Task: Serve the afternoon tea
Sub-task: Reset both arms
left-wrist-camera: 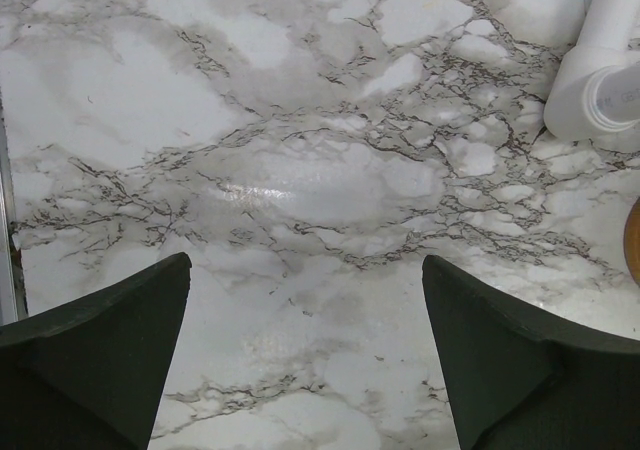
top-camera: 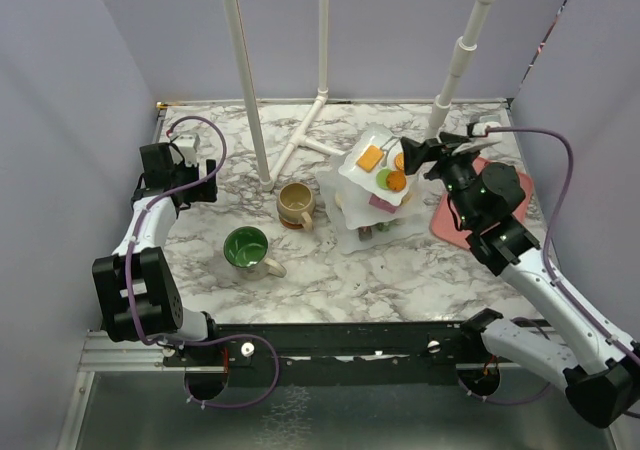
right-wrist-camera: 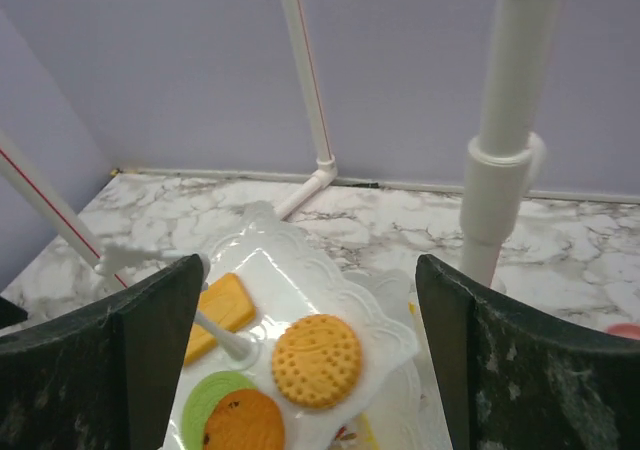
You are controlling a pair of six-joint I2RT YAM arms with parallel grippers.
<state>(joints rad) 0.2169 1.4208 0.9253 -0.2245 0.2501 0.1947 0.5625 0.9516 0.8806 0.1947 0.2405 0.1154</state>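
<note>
The white tiered stand (top-camera: 352, 238) stands right of centre on the marble table. Its top plate (right-wrist-camera: 300, 265) carries a round yellow biscuit (right-wrist-camera: 317, 360), an orange rectangular biscuit (right-wrist-camera: 222, 315), a green disc (right-wrist-camera: 200, 410) and an orange cookie (right-wrist-camera: 243, 425). My right gripper (top-camera: 425, 155) is open and empty, just above and right of that top plate; in its wrist view (right-wrist-camera: 312, 270) the jaws straddle the plate without touching it. The beige mug (top-camera: 296, 203) sits on a brown coaster (top-camera: 291, 223). The green-lined mug (top-camera: 246, 248) stands in front of it. My left gripper (top-camera: 205, 180) is open over bare marble (left-wrist-camera: 305, 262).
A flat pink tray (top-camera: 448, 225) lies under my right arm. White pipe uprights (top-camera: 245, 80) (top-camera: 460, 60) rise from the back of the table, with a pipe foot (left-wrist-camera: 600, 70) near my left gripper. Grey walls close in the sides.
</note>
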